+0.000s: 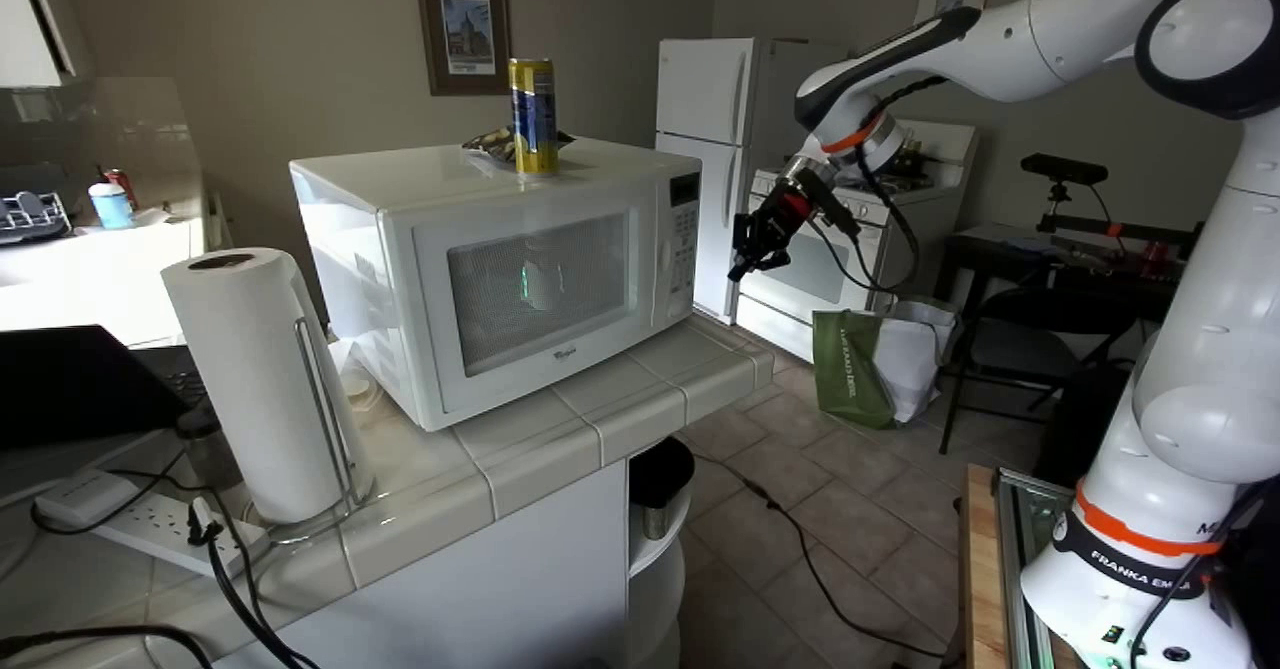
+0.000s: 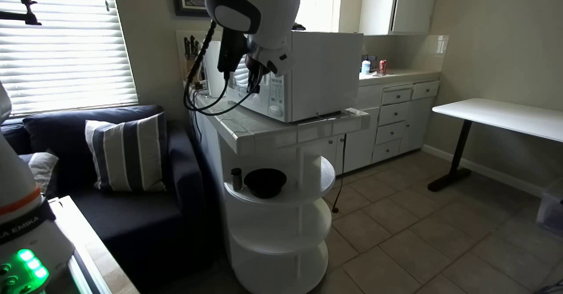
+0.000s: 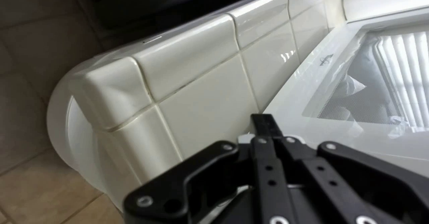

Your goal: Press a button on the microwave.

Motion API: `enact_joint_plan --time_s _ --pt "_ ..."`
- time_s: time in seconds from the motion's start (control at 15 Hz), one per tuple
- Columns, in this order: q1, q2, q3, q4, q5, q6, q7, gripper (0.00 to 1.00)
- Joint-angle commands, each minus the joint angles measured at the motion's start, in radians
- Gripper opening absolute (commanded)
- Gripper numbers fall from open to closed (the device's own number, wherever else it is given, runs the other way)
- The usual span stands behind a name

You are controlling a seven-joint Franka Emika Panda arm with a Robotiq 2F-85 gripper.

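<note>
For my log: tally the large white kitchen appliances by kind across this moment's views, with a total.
Microwave: 1
Fridge: 1
Stove: 1
Total: 3

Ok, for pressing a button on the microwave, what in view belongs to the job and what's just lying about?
For the job:
microwave
keypad
gripper

Just lying about:
yellow can
paper towels
green bag
black bowl
striped cushion
</note>
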Motion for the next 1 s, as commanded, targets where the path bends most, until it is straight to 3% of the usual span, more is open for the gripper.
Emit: enact_joint_plan --time_s 0.0,0.2,0.27,0.4,0.73,0.93 --pt "-0.004 -0.085 0.003 -0.005 -0.16 -0.047 0.034 0.0" --pt "0.012 -0.164 0.025 -0.034 -0.316 -0.032 0.005 0.0" --pt "0.021 -0.198 0.035 -0.05 -0.355 -0.024 -0.006 0.26" --pt "0.038 -0.266 0.057 -0.075 -0.434 -0.022 -0.02 0.33" --pt "0.089 -0.427 0.121 -0.108 -0.613 -0.032 -0.045 0.71" --pt "0.114 -0.505 0.145 -0.121 -0.694 0.028 -0.072 0.93"
